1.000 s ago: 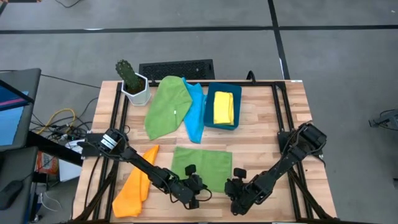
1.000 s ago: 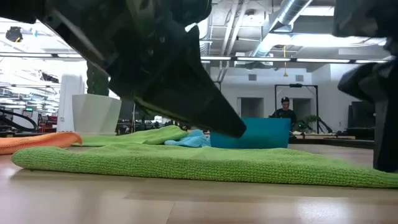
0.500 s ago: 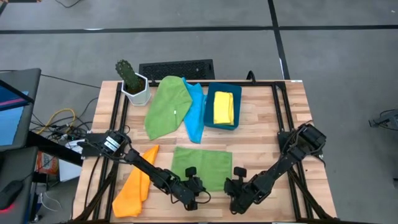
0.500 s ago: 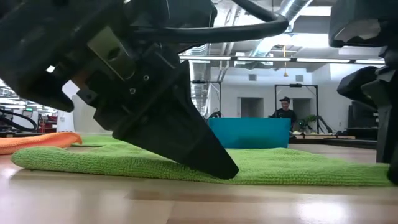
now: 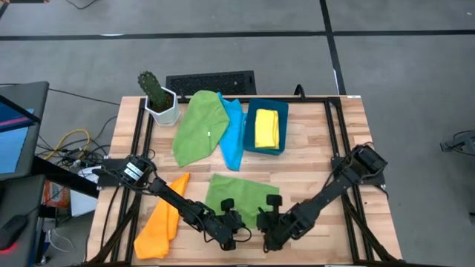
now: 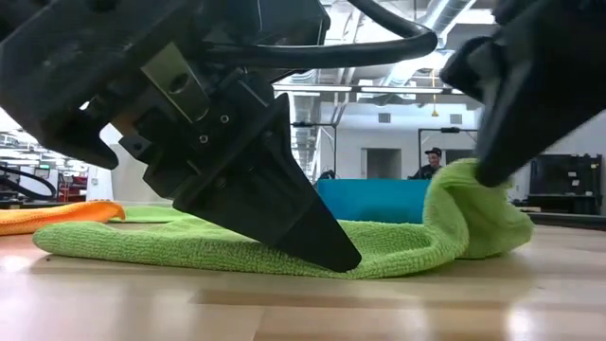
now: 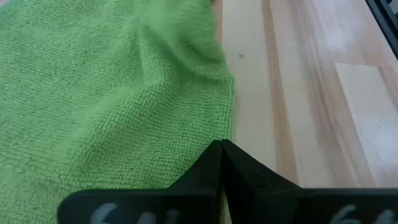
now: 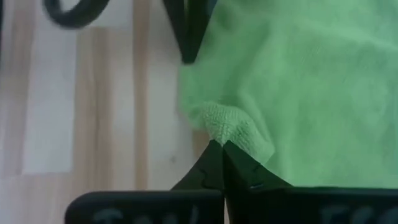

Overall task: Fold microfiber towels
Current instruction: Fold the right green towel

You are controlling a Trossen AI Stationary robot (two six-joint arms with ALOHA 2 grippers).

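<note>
Parts of the towel are disappearing under both tools at the near edge of the surface point(image 5: 312, 148). The left tool point(image 5: 236, 227) is clenched on the middle of the near edge of the spread green towel point(image 5: 237, 194); the right tool point(image 5: 269, 222) is gripping the near right corner, bunched upward. In the low view, dark arm housings are blocking much of the towel.

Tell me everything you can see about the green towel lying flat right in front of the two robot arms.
The green towel is a soft, nubbly bright green cloth lying mostly flat on the wooden table, near its front edge. The right gripper is shut on one front corner, lifting it and bunching it into a rounded fold. The left gripper, shut, presses on the towel's front edge near its middle. An orange towel lies beside it.
</note>
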